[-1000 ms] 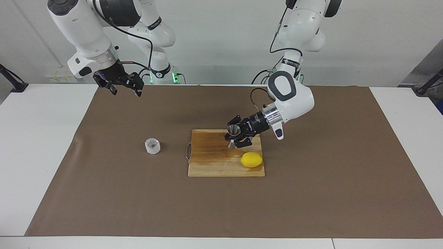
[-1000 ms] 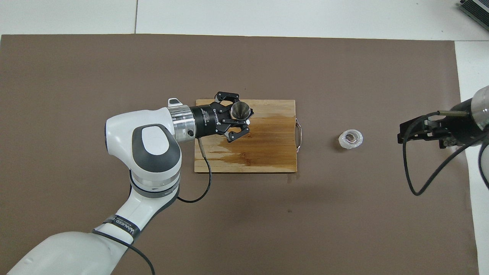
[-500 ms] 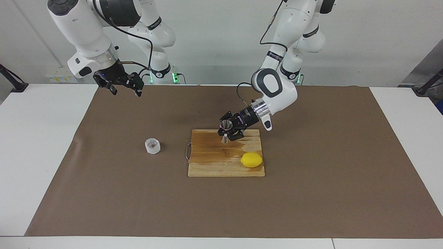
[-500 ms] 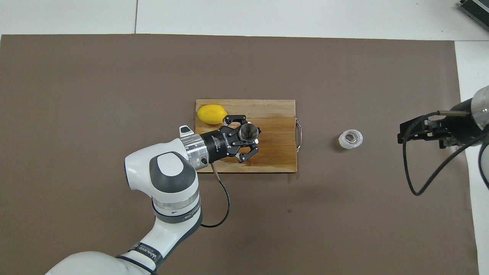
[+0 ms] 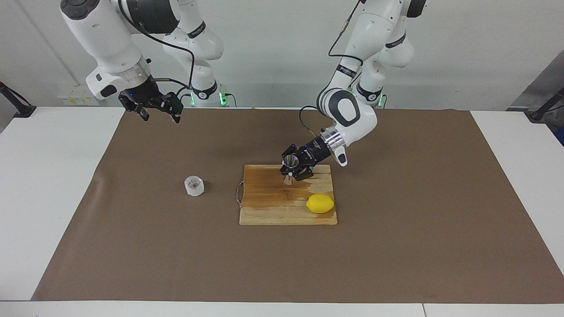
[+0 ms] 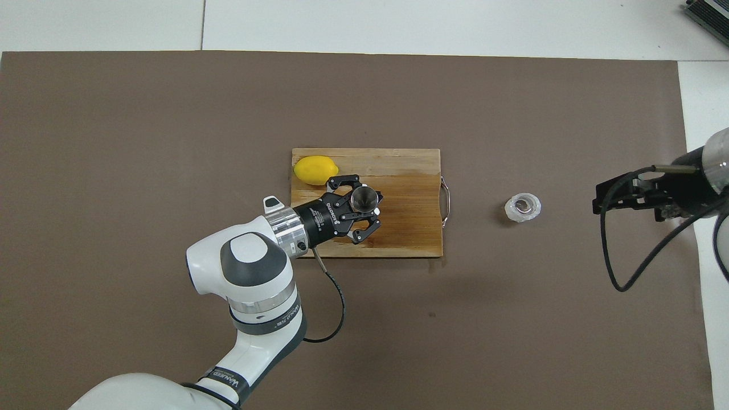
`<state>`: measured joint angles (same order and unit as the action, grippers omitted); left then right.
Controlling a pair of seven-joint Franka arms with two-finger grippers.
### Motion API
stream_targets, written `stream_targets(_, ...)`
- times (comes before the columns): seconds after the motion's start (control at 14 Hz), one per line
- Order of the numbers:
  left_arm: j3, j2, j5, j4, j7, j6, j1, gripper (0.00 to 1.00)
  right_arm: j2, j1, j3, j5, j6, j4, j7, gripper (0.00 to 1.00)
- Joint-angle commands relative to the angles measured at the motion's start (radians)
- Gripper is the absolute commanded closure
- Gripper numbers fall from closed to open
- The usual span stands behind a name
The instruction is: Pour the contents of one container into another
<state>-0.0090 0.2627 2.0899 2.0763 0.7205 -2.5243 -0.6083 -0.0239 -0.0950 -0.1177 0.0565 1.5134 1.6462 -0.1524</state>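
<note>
The steel jigger [image 5: 289, 170] stands upright in my left gripper [image 5: 292, 171], which is shut on its waist over the wooden board's middle. Its base is some way above the board. From overhead the jigger's open mouth [image 6: 364, 199] shows between the fingers of the left gripper [image 6: 361, 208]. The small clear cup [image 5: 194, 186] stands alone on the brown mat, beside the board toward the right arm's end; it also shows in the overhead view [image 6: 523, 207]. My right gripper [image 5: 159, 115] waits open and empty in the air over the mat's edge, apart from the cup, and shows overhead too [image 6: 597, 200].
The wooden cutting board [image 5: 269, 209] lies mid-table, with a metal handle on the side toward the cup and a wet-looking patch [image 6: 410, 196]. A yellow lemon [image 5: 320, 203] lies on the board's corner farther from the robots, toward the left arm's end. A brown mat [image 5: 396, 246] covers the table.
My left gripper has carried the jigger across the board toward the robots and lowered it over the board's middle. The lemon is uncovered in the overhead view. The right arm and cup have not moved.
</note>
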Motion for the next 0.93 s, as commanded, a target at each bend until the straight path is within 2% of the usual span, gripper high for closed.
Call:
stream_targets(0.0, 0.003, 0.007, 0.048, 0.007, -0.032, -0.01, -0.004, 1.0, -0.002, -0.009, -0.008, -0.009, -0.006, 0.0, -0.007, 0.0)
stream_targets(0.14, 0.003, 0.019, 0.099, 0.004, -0.056, -0.01, -0.004, 1.0, -0.002, -0.009, -0.008, -0.009, -0.006, 0.0, -0.007, 0.0)
stream_targets(0.71, 0.003, 0.049, 0.15, -0.002, -0.081, -0.041, -0.018, 1.0, -0.002, -0.009, -0.008, -0.009, -0.006, 0.0, -0.007, 0.0)
stream_targets(0.79, 0.001, 0.049, 0.157, -0.002, -0.081, -0.042, -0.018, 0.9, -0.002, -0.009, -0.008, -0.009, -0.006, 0.0, -0.007, 0.0)
stream_targets(0.86, 0.001, 0.049, 0.186, -0.001, -0.081, -0.042, -0.018, 0.01, -0.002, -0.009, -0.008, -0.009, -0.006, 0.0, -0.007, 0.0)
